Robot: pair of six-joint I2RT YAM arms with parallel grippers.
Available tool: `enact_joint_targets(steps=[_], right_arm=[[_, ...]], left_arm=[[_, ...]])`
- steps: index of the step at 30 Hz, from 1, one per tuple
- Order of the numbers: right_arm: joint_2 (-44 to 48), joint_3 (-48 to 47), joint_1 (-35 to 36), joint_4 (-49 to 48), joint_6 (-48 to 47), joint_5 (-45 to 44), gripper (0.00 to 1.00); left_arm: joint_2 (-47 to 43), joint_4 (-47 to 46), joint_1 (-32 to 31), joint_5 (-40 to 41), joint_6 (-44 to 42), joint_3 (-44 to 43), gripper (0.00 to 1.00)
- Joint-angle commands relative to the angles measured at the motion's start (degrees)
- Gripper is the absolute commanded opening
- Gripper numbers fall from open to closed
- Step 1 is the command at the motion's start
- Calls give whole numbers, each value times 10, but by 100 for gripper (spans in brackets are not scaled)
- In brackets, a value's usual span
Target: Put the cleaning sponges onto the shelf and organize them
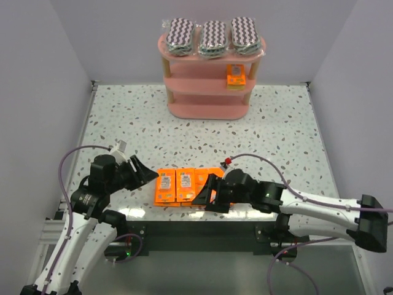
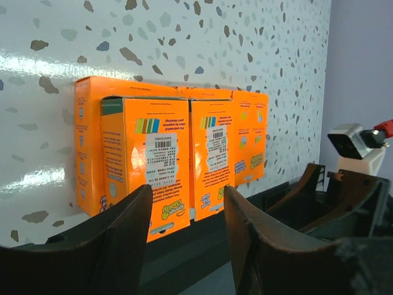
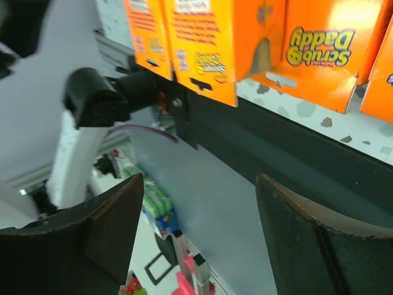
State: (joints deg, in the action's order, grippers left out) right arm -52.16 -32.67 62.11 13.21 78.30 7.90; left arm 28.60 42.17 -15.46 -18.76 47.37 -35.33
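Left gripper (image 1: 142,174) and right gripper (image 1: 206,195), the left part open, the right wide, both empty, flank the orange packets (image 1: 178,185) at lower centre

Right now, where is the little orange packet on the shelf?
Top view: the small orange packet stands at the right end of the pink shelf's middle board, below the rightmost zigzag pack.

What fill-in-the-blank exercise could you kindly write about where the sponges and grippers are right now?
1. The top tier of the shelf holds ___ zigzag sponge packs.
2. A single orange packet stands on the shelf's ___ tier.
3. The left gripper and right gripper are both ___, flanking the orange packets on the table.
Missing words: three; middle; open.
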Motion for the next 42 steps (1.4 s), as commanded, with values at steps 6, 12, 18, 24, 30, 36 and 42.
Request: enact_joint_targets(steps=[6,12,18,24,30,36,42], right_arm=[[-145,-24,163,-130,119,-178,76],[-182,8,211,-254,196,-340,68],[-203,20,213,-232,282,-391,54],[-200,27,213,-195,326,-430,54],[-213,40,212,-183,355,-447,54],[-233,65,201,-222,367,-459,35],[-195,81,195,-217,358,-467,8]], left_arm=[[-51,62,-1,14,16,-25,55],[-79,98,-1,22,20,-30,55],[-89,117,-1,25,18,-33,55],[-86,117,-1,28,21,-40,55],[-79,111,-1,25,21,-38,55],[-78,109,-1,22,25,-43,55],[-86,118,-1,25,28,-48,55]])
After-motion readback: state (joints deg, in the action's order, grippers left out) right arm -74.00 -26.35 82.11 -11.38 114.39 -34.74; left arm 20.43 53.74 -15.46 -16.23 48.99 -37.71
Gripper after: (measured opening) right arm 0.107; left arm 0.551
